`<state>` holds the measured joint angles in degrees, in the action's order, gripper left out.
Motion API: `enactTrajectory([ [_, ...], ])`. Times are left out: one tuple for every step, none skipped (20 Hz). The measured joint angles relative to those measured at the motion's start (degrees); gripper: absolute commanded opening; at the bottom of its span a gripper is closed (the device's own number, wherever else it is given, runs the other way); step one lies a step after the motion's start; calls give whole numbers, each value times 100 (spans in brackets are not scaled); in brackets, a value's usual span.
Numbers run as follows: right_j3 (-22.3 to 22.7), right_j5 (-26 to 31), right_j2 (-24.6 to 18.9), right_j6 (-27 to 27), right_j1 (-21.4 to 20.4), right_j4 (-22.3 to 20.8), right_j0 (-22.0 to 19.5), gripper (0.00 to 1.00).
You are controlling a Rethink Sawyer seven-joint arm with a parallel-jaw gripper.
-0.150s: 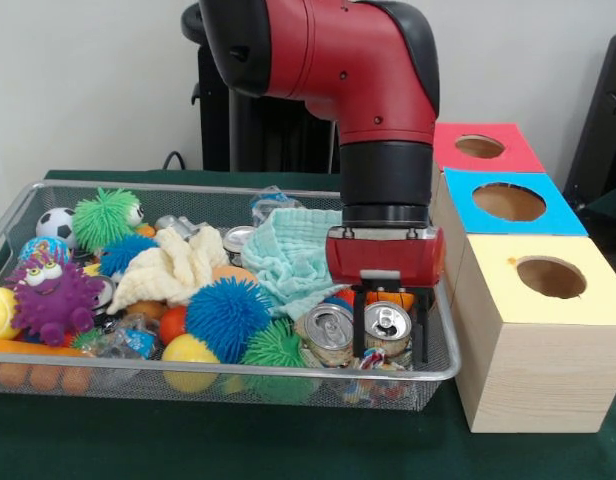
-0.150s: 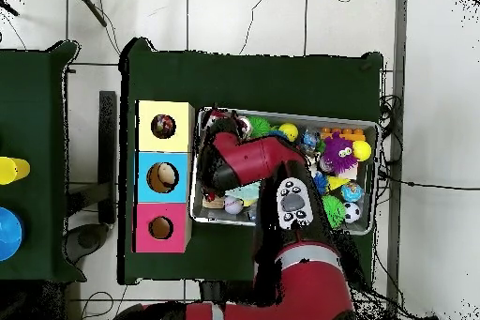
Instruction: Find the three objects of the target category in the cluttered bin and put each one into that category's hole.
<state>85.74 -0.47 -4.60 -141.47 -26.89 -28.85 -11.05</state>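
Observation:
My gripper (image 1: 391,335) is down in the near right corner of the wire bin (image 1: 238,377). Its two black fingers (image 1: 359,330) stand on either side of a silver drink can (image 1: 388,320) that lies with its top facing the camera; the jaws look open, with a small gap on the right side. A second can (image 1: 325,330) lies just to the left, and a third can (image 1: 236,240) sits further back. In the overhead view the red arm (image 2: 246,159) hides the gripper and the cans.
Three wooden boxes with holes stand right of the bin: yellow (image 1: 588,300), blue (image 1: 558,215), red (image 1: 523,150). The bin also holds a mint cloth (image 1: 288,255), a cream cloth (image 1: 178,268), spiky balls (image 1: 226,315), a purple monster toy (image 1: 53,298) and a soccer ball (image 1: 56,224).

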Motion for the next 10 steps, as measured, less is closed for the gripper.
enactTrajectory([
  [31,46,-17,0,0,0,-2,100],
  [46,77,-28,0,0,0,-5,100],
  [62,107,-39,0,0,0,-8,100],
  [90,165,-70,0,-1,0,-17,100],
  [119,222,-101,0,-1,0,-26,100],
  [143,270,-136,0,0,0,-37,100],
  [160,303,-156,0,1,0,-41,100],
  [182,370,-183,0,7,0,-39,100],
  [185,388,-188,0,11,0,-39,100],
  [186,400,-190,0,14,0,-41,100],
])
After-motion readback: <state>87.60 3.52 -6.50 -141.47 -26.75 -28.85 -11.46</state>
